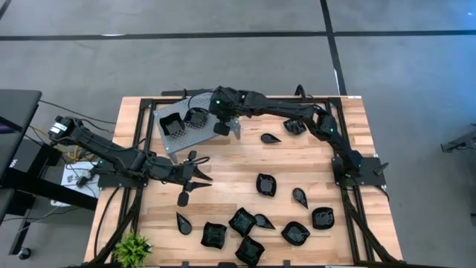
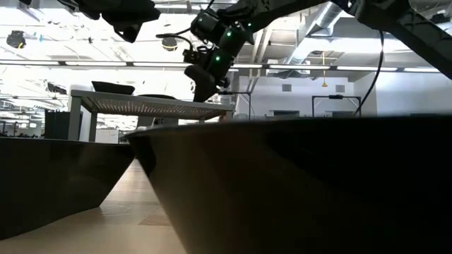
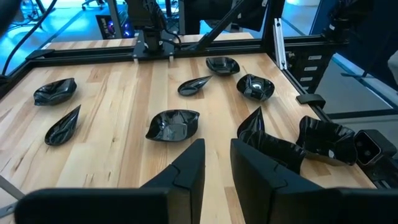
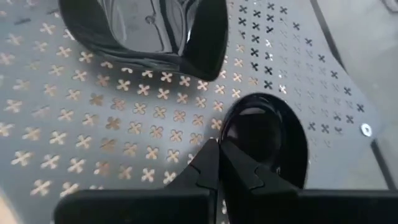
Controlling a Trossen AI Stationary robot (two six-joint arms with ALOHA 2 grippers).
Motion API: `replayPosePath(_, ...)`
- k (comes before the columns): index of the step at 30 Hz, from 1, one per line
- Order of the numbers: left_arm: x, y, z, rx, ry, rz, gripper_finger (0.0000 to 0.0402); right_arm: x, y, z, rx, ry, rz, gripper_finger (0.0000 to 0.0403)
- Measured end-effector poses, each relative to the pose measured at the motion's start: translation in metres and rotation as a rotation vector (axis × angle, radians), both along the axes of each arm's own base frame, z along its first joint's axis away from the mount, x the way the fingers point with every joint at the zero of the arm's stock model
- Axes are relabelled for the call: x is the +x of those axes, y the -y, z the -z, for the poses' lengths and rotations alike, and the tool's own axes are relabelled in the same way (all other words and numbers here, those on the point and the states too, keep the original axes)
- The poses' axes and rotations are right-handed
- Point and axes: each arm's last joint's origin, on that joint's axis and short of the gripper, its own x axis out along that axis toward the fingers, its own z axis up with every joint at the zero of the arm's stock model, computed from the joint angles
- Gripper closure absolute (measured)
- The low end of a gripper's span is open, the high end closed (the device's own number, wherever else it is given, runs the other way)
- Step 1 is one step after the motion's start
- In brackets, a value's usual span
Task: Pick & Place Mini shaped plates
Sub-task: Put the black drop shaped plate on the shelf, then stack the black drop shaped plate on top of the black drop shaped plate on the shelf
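We read no writing. Our right gripper [image 4: 219, 163], fingers closed on a round plate's rim, hovers over the grey perforated metal tray [image 4: 93, 124] bearing glossy black mini shaped plates [image 4: 146, 28]. Our left gripper [image 3: 216, 167], narrowly parted, holds nothing above the wooden table [image 3: 124, 93].

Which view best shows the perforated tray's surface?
The right wrist view: the grey perforated tray fills it, cross-shaped holes clear. The high view shows it whole but small, the low view only edge-on; the left wrist view misses it.

Glossy black plates [image 1: 266, 184] of varied shapes are scattered over the lower right of the desk [image 1: 230, 167]. Two more [image 1: 173, 125] are seen on the perforated tray [image 1: 172, 146] at upper left; one round plate [image 4: 267, 137] is pinched at its rim.
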Motion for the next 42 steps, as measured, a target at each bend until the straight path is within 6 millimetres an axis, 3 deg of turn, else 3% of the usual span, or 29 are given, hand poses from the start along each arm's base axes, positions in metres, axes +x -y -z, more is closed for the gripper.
replayPosePath(5, 0.0, 0.0, 0.0, 0.0, 0.002, 0.0, 0.0324, -0.001, -0.002, -0.002, 0.004, 0.001, -0.009, 0.039)
replayPosePath(18, 0.0, 0.0, 0.0, 0.0, 0.001, 0.0, 0.0324, 0.002, -0.006, -0.003, -0.002, 0.004, -0.025, 0.0289)
replayPosePath(21, 0.0, 0.0, 0.0, 0.0, 0.001, 0.0, 0.0324, 0.001, -0.013, -0.019, -0.02, -0.012, -0.05, 0.0279)
replayPosePath(26, 0.0, 0.0, 0.0, 0.0, 0.001, 0.0, 0.0324, -0.008, -0.028, -0.061, -0.064, -0.03, -0.081, 0.027)
replayPosePath(32, 0.0, 0.0, 0.0, 0.0, 0.001, 0.0, 0.0324, -0.053, -0.062, -0.111, -0.233, -0.139, -0.05, 0.0272)
replayPosePath(35, 0.0, 0.0, 0.0, 0.0, 0.002, 0.0, 0.0324, -0.081, -0.077, -0.134, -0.208, -0.152, 0.02, 0.0275)
replayPosePath(38, 0.0, 0.0, -0.001, -0.002, 0.006, 0.0, 0.0324, -0.104, -0.09, -0.146, -0.103, -0.173, 0.06, 0.0276)
replayPosePath(42, 0.0, 0.0, -0.001, -0.006, 0.009, -0.001, 0.0324, -0.124, -0.1, -0.143, -0.039, -0.266, 0.107, 0.0275)
